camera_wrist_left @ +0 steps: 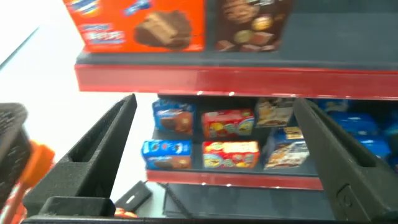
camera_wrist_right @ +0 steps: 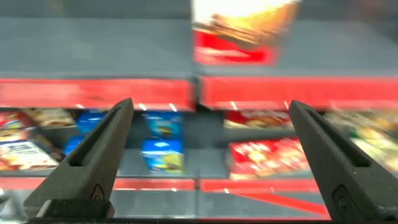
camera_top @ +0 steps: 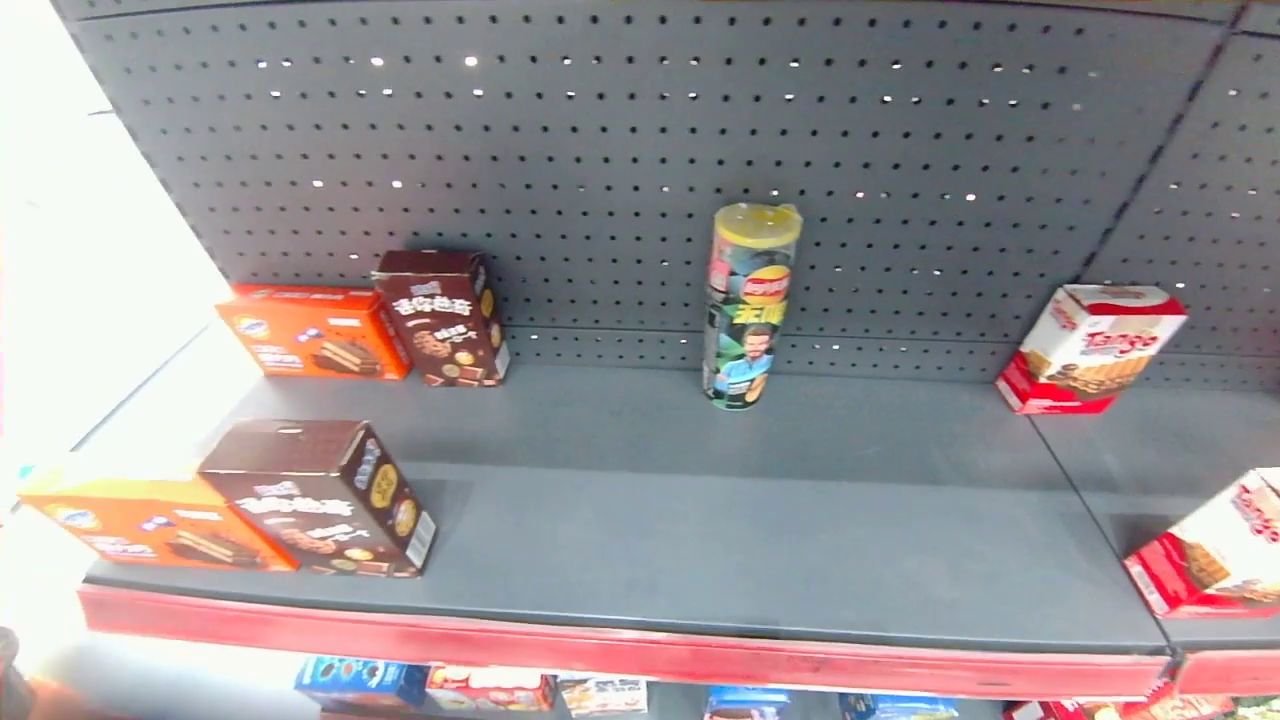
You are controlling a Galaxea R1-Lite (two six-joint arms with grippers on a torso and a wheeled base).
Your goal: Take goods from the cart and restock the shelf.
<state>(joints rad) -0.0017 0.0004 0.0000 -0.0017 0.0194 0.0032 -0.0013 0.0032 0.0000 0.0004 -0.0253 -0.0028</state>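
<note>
Both pincers are gaping wide and gripping nothing. The left pincer is facing the red lip of the shelf, with an orange box and a brown box perching just beyond it. The right pincer is facing a red-and-white box at the same edge. A black-and-orange shape beside the left pincer may be the cart. A careless reach risks knocking these front boxes off the lip, or toppling the tall can standing far behind. The labels are showing wafers, biscuits and a cartoon man.
</note>
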